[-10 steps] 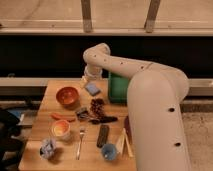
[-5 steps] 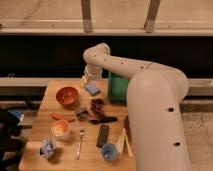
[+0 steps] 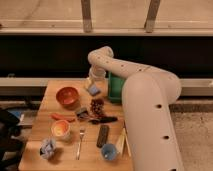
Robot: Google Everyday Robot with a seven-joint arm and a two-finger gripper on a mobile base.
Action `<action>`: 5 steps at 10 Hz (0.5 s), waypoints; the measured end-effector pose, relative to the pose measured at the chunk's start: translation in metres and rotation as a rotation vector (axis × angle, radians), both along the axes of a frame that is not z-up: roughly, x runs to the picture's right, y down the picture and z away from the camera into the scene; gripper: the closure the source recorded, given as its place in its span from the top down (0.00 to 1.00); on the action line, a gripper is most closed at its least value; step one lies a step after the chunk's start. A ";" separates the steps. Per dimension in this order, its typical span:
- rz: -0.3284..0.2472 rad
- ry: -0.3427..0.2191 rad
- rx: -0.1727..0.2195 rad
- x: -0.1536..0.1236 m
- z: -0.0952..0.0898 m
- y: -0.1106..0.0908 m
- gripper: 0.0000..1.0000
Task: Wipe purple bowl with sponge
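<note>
The light-blue sponge [image 3: 93,90] lies on the wooden table [image 3: 45,107] near its far edge. My gripper [image 3: 94,81] hangs just above it at the end of the white arm, open, and I see nothing lifted in it. The dark purple-maroon bunch of grapes [image 3: 97,106] sits just in front of the sponge, toward the table's middle. The gripper is a short way behind and above this bunch.
An orange-red bowl [image 3: 67,96] stands left of the sponge and a green container [image 3: 116,87] right of it. Nearer lie a red pepper-like item [image 3: 61,117], an orange cup [image 3: 60,129], a crumpled wrapper [image 3: 48,147], a fork [image 3: 80,142], a dark bar [image 3: 102,135] and a blue cup [image 3: 108,151].
</note>
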State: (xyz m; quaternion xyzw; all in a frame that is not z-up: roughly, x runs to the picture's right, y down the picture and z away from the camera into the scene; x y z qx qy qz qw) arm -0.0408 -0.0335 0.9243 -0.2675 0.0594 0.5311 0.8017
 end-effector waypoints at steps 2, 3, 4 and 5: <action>0.008 -0.002 0.003 0.005 0.011 0.005 0.75; 0.009 -0.008 0.007 0.004 0.018 0.008 0.75; 0.009 -0.016 0.014 0.005 0.026 0.010 0.75; 0.011 -0.026 0.018 0.004 0.032 0.010 0.75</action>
